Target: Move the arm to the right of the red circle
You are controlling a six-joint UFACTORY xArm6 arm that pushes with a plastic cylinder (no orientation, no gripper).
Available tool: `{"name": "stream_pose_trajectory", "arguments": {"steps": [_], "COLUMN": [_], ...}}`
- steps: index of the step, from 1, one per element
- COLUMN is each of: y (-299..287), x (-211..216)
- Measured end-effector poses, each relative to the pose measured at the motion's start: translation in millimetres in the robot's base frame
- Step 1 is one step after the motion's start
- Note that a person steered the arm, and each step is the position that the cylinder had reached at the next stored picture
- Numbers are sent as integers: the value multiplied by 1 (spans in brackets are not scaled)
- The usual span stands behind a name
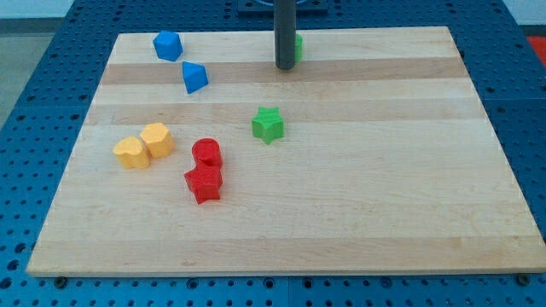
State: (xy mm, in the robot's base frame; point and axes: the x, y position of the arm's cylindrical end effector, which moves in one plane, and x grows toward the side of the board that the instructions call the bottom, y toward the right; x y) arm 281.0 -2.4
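Note:
The red circle is a short red cylinder left of the board's middle. A red star touches it from below. My tip is at the view's top, well above and to the right of the red circle. A green block peeks out just behind the rod on its right; its shape is hidden. A green star lies between my tip and the red circle.
Two yellow blocks sit side by side left of the red circle. A blue block and a blue wedge-like block are at the top left. The wooden board lies on a blue perforated table.

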Motion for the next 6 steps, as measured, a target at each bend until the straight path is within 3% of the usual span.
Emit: {"name": "stream_pose_trajectory", "arguments": {"steps": [4,6], "y": [-104,-93], "x": [105,142]}}
